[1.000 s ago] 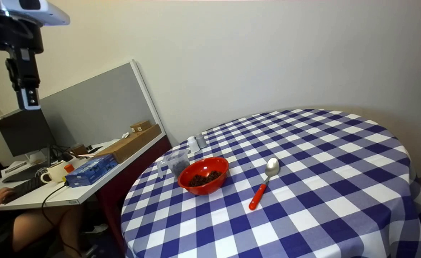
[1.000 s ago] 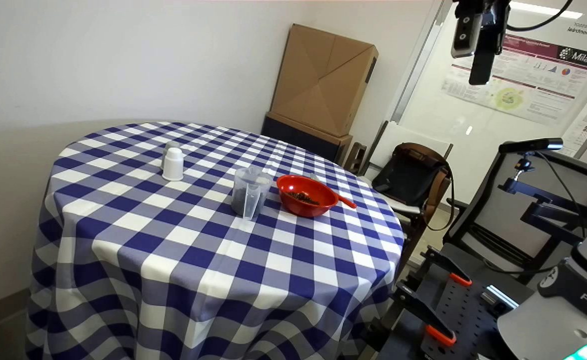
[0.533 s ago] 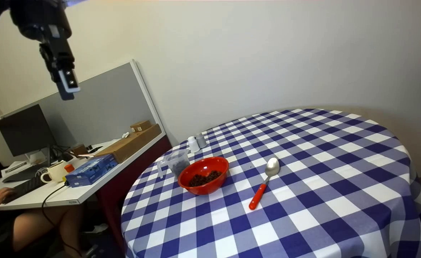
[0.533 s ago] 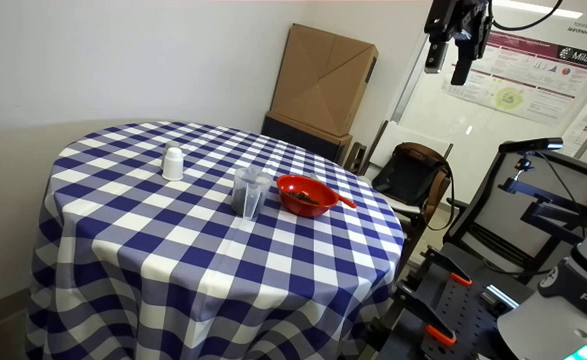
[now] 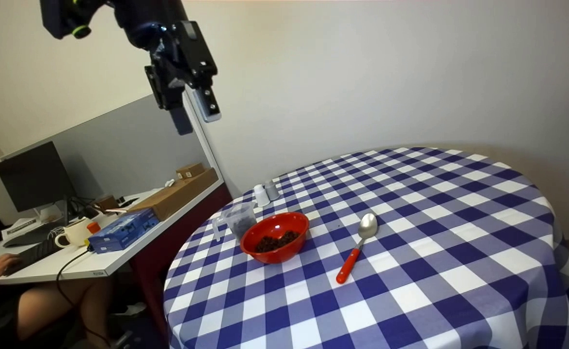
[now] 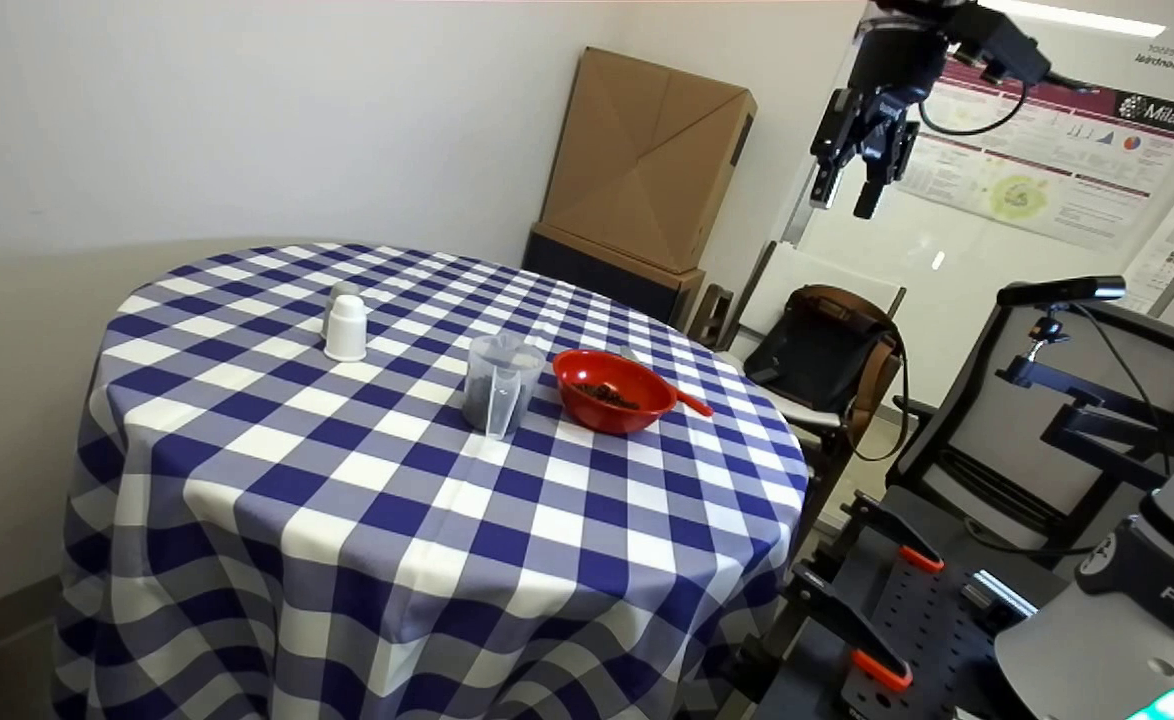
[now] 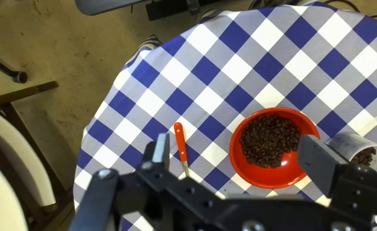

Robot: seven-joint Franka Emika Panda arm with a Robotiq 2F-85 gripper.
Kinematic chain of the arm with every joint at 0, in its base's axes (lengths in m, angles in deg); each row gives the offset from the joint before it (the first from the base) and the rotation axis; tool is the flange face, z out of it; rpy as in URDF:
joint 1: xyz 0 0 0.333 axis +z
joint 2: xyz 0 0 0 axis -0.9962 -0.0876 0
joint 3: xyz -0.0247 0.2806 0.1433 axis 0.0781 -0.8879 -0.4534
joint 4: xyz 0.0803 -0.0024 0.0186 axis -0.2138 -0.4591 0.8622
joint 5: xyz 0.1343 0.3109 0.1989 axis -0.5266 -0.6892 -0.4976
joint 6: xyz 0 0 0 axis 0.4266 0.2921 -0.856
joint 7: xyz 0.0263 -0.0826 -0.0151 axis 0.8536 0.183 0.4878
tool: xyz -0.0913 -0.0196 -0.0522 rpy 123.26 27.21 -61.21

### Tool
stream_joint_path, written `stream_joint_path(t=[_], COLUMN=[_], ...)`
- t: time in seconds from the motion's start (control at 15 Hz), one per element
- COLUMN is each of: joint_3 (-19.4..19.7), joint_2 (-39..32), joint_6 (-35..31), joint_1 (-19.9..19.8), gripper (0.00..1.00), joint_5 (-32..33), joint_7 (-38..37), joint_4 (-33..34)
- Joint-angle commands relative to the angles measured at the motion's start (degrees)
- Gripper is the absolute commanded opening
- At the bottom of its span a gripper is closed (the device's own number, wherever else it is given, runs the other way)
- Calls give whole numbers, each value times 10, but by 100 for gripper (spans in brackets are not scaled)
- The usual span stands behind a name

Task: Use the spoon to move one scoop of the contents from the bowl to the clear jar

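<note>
In an exterior view, fingers (image 5: 210, 103) spread wide, gripping nothing, well above counter (image 5: 434, 232); spoon (image 5: 355, 252) and bowl (image 5: 277, 252) lower. In an exterior view, clear jar (image 6: 497, 390) below fingers, just beside bowl. Wrist view: spoon handle, dark beans (image 7: 268, 141) between fingers.

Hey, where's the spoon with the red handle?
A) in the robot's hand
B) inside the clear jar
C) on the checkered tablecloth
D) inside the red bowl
C: the spoon lies on the checkered tablecloth, apart from the red bowl, with the open hand up in the air.
</note>
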Motion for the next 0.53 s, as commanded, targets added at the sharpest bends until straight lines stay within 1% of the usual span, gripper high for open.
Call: stream_joint_path(t=[0.0,0.13,0.2,0.47], joint_3=[38,51,53,58], joint_2=[-91,-132,-150,-225], joint_6=[-37,-53,-62,-105], joint_1=[7,6,4,-2], gripper=[100,100,100,100], joint_5=[-7,-12,-10,-16], joint_7=[83,118,123,119], joint_4=[38,55,62,95])
